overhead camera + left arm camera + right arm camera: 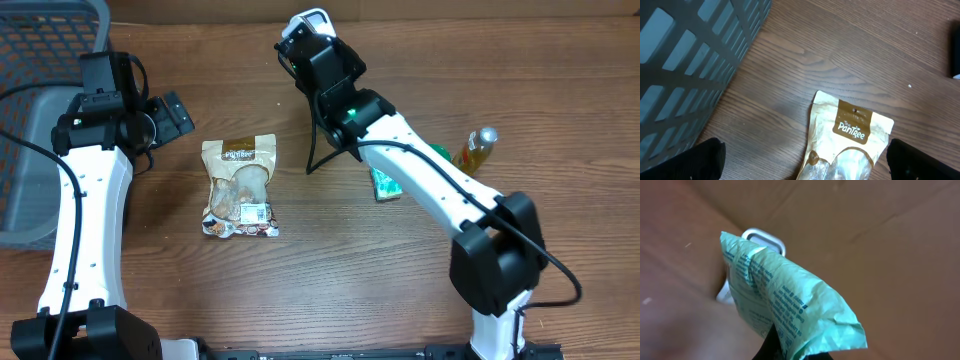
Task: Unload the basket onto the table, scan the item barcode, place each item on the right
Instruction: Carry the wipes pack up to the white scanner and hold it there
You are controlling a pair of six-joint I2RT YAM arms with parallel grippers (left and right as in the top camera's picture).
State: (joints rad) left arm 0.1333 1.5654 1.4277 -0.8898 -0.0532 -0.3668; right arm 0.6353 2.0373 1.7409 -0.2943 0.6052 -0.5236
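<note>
Wooden tabletop (330, 270), brown grain, seen from overhead and from both wrists.

Item 1. Green packet (785, 305): thin crinkled film with dark small print. It is pinched at its lower end by the right hand (303, 35), whose jaws are closed on it. It is held clear of the wood at the far middle of the tabletop. No barcode can be made out on the face shown.

Item 2. Grey-white rimmed object (763, 237): it is seen directly behind the packet's upper edge in the right wrist view. It is mostly hidden, and what it is cannot be told.

Item 3. Snack pouch (240, 187): tan, with a brown "The PanTree" label at the top, a clear window and a small white label near the lower end. It is laid flat between the two arms.

Item 4. Left hand (175, 112): it is spread wide with nothing held and is poised just beside the pouch's upper left corner.

Item 5. Grey slatted basket (40, 90): it is placed at the far left edge, behind the left arm.

Item 6. Teal packet (385, 186): it is laid flat and partly covered by the right arm.

Item 7. Small bottle (478, 148): amber contents and a pale cap. It is tilted, near the right side and well apart from the pouch.
</note>
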